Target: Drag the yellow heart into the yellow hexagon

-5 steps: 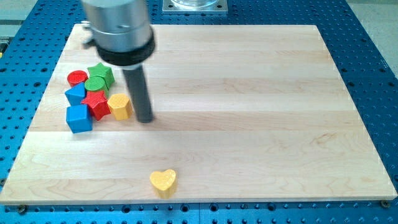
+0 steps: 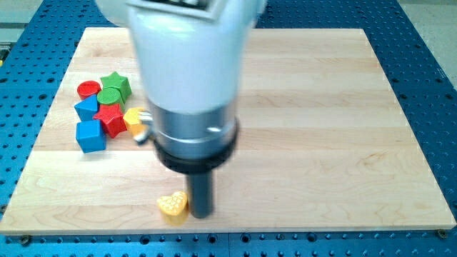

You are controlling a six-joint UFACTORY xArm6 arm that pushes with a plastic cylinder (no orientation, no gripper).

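The yellow heart (image 2: 172, 207) lies near the view's bottom edge of the wooden board (image 2: 321, 143), left of centre. My tip (image 2: 201, 214) rests on the board right against the heart's right side. The yellow hexagon (image 2: 133, 120) sits at the view's left, at the right end of the block cluster; the arm's body partly covers its right side.
The cluster at the view's left holds a red cylinder (image 2: 88, 89), a green star (image 2: 116, 83), a green cylinder (image 2: 110, 98), a blue block (image 2: 86, 108), a red star (image 2: 111, 119) and a blue cube (image 2: 91, 135). The arm's wide body (image 2: 191, 78) hides the board's middle.
The tip has moved from beside the yellow hexagon down to the heart's right side. The heart has shifted a little to the view's left.
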